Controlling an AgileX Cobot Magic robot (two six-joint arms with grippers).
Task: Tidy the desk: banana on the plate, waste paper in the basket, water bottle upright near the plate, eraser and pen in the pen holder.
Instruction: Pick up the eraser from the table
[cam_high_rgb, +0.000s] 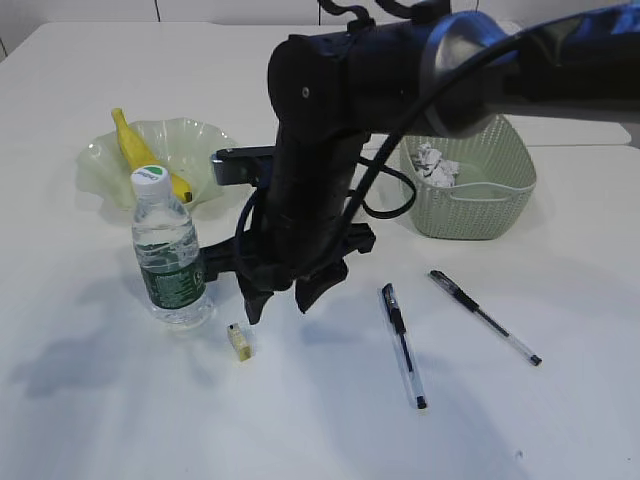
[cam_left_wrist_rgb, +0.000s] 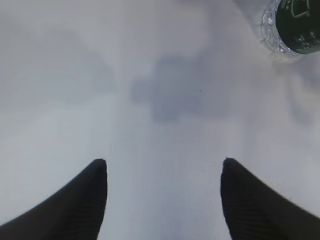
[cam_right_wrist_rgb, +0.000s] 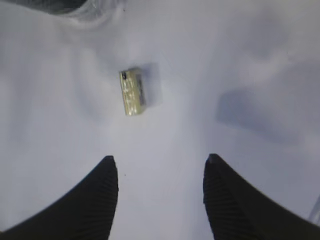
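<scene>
While the left tool (cam_left_wrist_rgb: 162, 200) gapes over bare table, the right tool (cam_high_rgb: 282, 295) hangs spread above the eraser (cam_high_rgb: 239, 342).

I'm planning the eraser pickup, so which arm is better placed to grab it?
Right. The small cream rectangular eraser lies just ahead of the open right gripper, while the open left gripper faces bare white table.
</scene>
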